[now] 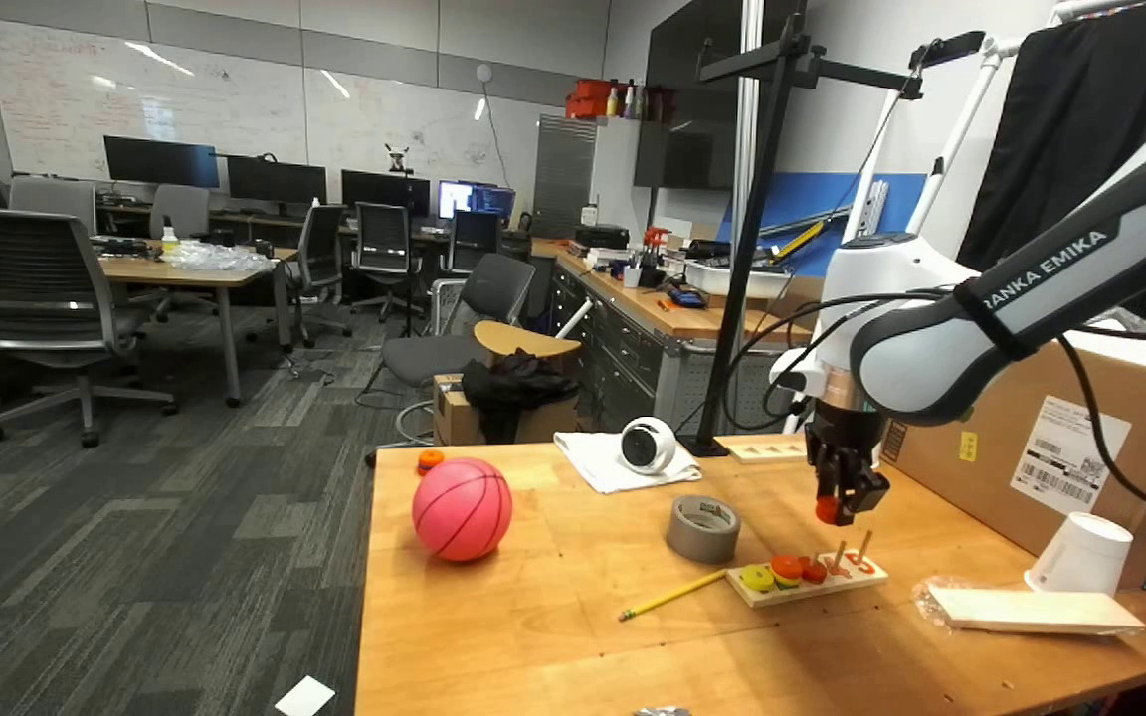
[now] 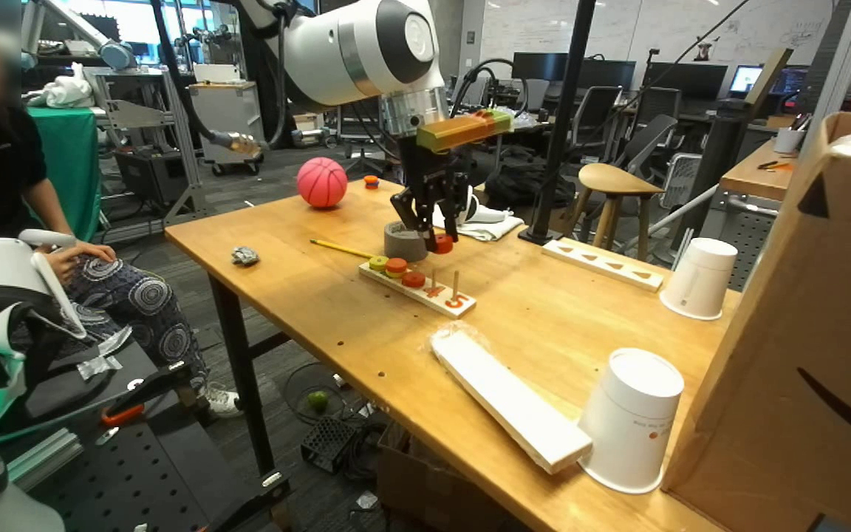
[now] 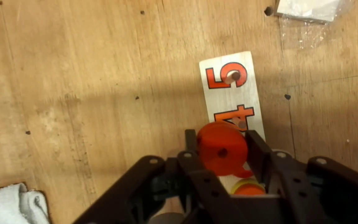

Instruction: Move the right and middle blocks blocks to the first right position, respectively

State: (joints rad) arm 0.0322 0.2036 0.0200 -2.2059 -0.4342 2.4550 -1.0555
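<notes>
1. The black two-fingered robotic hand (image 3: 222, 141) is clamping a round red block with a hole in its centre (image 2: 442, 244), pressing it from opposite sides.
2. In both exterior views that block is hanging above the brown wooden counter (image 1: 553, 636), near the pale wooden peg board (image 3: 225, 96); its exact height is hard to judge.
3. On the board, a second round red block (image 2: 414, 279) is sitting just beside a round orange block (image 2: 395, 263), which is resting on a round yellow block (image 2: 396, 274); a round yellow-green block (image 2: 378, 262) is sitting near the board's end.
4. Slim wooden pegs (image 2: 456, 282) are standing upright at the printed red 4 and 5.
5. A yellow pencil (image 1: 672, 596) and a grey roll of tape (image 1: 702, 543) are lying near the board.
6. A large pink ball with black seams (image 1: 462, 509) is resting well apart from the board.
</notes>
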